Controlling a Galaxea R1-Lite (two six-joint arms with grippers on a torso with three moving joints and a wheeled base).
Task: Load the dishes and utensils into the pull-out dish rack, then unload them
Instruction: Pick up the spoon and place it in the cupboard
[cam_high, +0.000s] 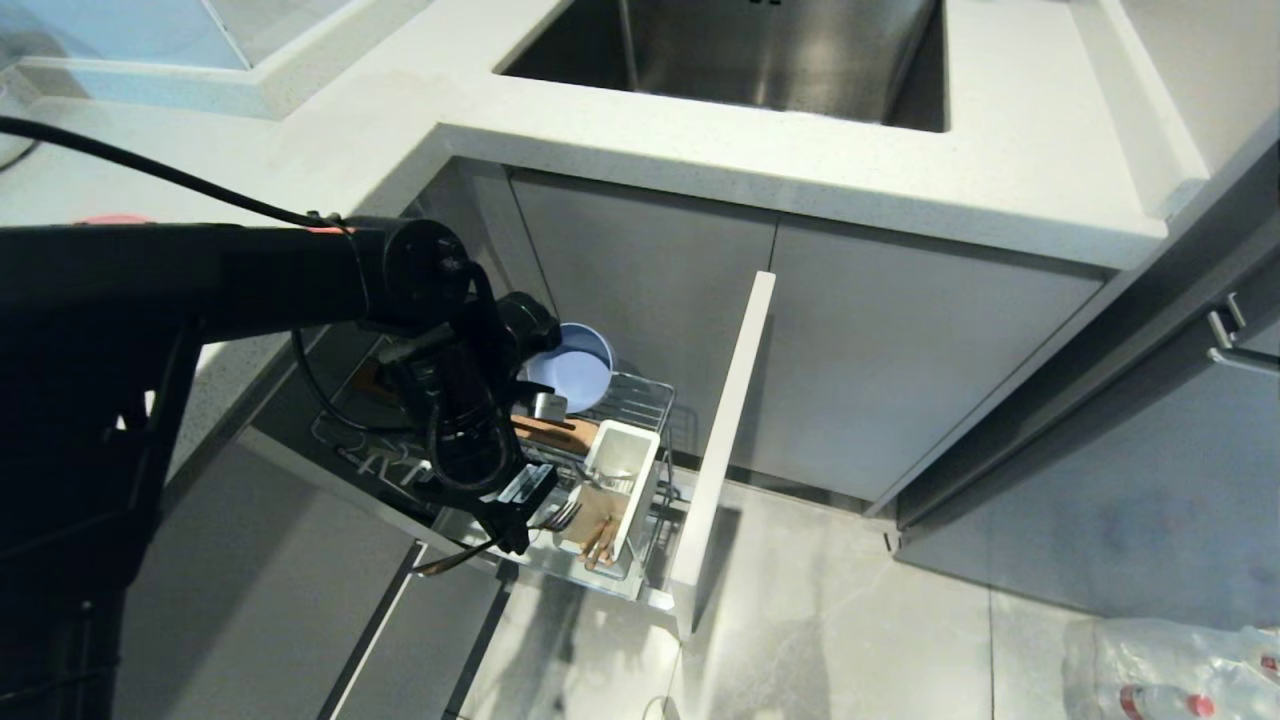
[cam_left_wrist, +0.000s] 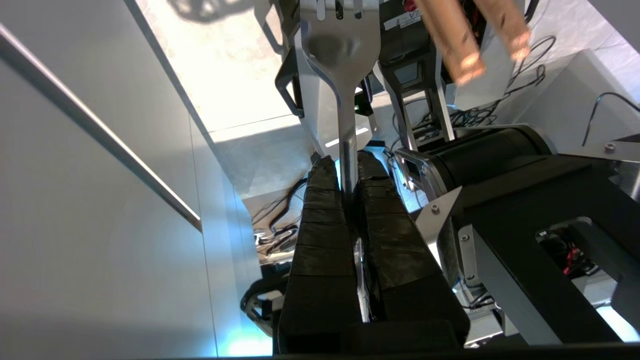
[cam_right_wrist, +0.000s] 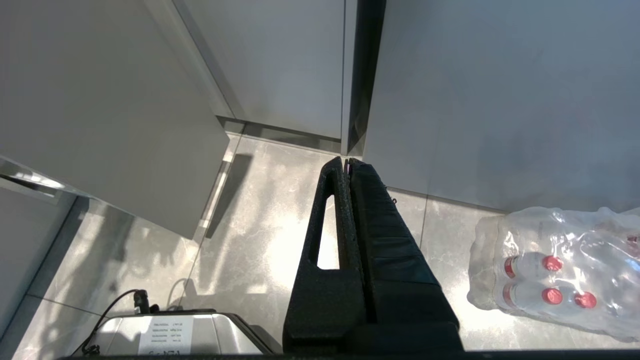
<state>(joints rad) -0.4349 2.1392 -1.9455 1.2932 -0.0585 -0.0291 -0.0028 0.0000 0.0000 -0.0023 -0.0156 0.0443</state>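
Left gripper (cam_left_wrist: 342, 165) is seen closed on the handle of the fork (cam_left_wrist: 340, 55), which is pinched between its two black fingers (cam_left_wrist: 320, 220). From the head view, this gripper (cam_high: 520, 520) hangs low over the front part of the pull-out dish rack (cam_high: 640, 400), just beside the white utensil cup (cam_high: 622, 462). The long axis of the fork runs crosswise to the fingers, sticking out on both sides of them, with the tines at one end. In the head view the tines (cam_high: 563, 515) are pointed toward the cup, and they are close to the chopsticks (cam_high: 600, 540), whose ends are also seen near the fork head in the left wrist view (cam_left_wrist: 467, 45). Whether the fork is just inside the cup or just outside it cannot be told.

The blue-grey bowl (cam_high: 572, 368) is standing on its edge at the back of the rack, behind the arm. The pink plate is mostly hidden by the arm, with only an edge showing above it at the far left of the head view.

The right gripper (cam_right_wrist: 347, 165) is parked with its fingers pressed together and empty, over the floor, well apart from the rack. The left arm is therefore judged to be the working one, and the coming move probably depends on how the fork's axis is kept relative to the cup opening.
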